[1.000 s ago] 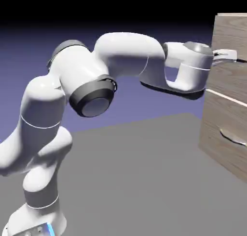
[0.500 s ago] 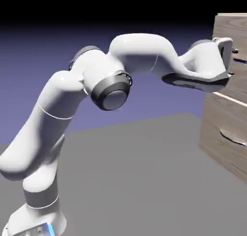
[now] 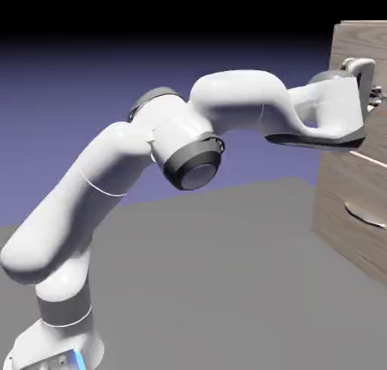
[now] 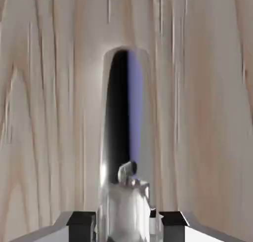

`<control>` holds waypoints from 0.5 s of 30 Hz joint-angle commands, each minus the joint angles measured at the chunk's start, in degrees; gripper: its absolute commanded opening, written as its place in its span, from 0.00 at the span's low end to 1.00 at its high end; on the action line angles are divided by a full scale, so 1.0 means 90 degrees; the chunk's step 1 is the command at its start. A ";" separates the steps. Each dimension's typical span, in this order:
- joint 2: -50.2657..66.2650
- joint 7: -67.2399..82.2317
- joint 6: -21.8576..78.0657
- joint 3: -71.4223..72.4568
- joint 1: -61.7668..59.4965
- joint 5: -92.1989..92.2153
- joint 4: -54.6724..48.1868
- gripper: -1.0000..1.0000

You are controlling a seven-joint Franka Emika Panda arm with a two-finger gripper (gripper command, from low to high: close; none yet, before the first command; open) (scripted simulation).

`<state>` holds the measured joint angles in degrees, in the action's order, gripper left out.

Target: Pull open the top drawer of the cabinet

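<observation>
- Grey table [image 3: 227,285]: flat, matte surface, well below my fingers [image 4: 81,221] and spreading out behind them.
- Blue-violet backdrop [image 3: 75,81]: plain, far behind my fingers, darkening to black at its top.
- Lower drawer [image 3: 340,240]: wood-grain front, below my fingers and apart from them.
- Curved handle [image 3: 364,214]: silvery, on that lower front.

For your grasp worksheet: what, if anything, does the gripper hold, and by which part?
The gripper is shut on the top drawer, by its bar handle.

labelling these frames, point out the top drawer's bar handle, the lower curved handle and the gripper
bar handle [image 4: 121,117]: hand view, shiny shaft.
lower curved handle [image 3: 364,214]: exterior view, mid-curve.
gripper [image 4: 126,221]: hand view, between fingertips, closed on the bar.
</observation>
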<state>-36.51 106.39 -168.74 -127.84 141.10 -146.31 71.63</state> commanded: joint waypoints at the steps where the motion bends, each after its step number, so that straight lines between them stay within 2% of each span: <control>1: 0.0140 -0.0197 0.0052 0.0116 -0.0168 -0.0138 0.0232 0.00; 9: 0.1418 -0.1870 0.0373 0.1268 -0.1804 -0.1077 0.2045 0.00; 15: 0.2307 -0.3144 0.0417 0.2333 -0.3188 -0.1679 0.2965 0.00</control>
<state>-15.75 78.11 -164.94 -106.83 112.40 -161.40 98.31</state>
